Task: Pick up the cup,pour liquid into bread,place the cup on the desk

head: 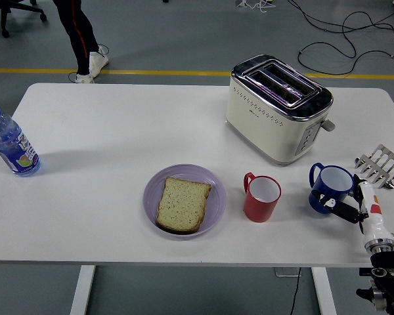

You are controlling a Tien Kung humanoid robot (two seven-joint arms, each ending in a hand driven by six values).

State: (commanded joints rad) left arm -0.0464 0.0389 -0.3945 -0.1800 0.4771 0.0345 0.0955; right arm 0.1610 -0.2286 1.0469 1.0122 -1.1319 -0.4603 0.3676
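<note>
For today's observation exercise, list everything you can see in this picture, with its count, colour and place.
table: 1, white, fills the view
bottle: 1, clear blue, left edge
plate: 1, lilac, near centre
bread: 1 slice, tan, on plate
red cup: 1, right of plate
blue cup: 1, right of red cup, in the robot hand
toaster: 1, cream, far right
rack: 1, silver, right edge
cables: black, floor
person's legs: dark trousers, white shoes, top left
robot hand: right, black, holding blue cup
</note>
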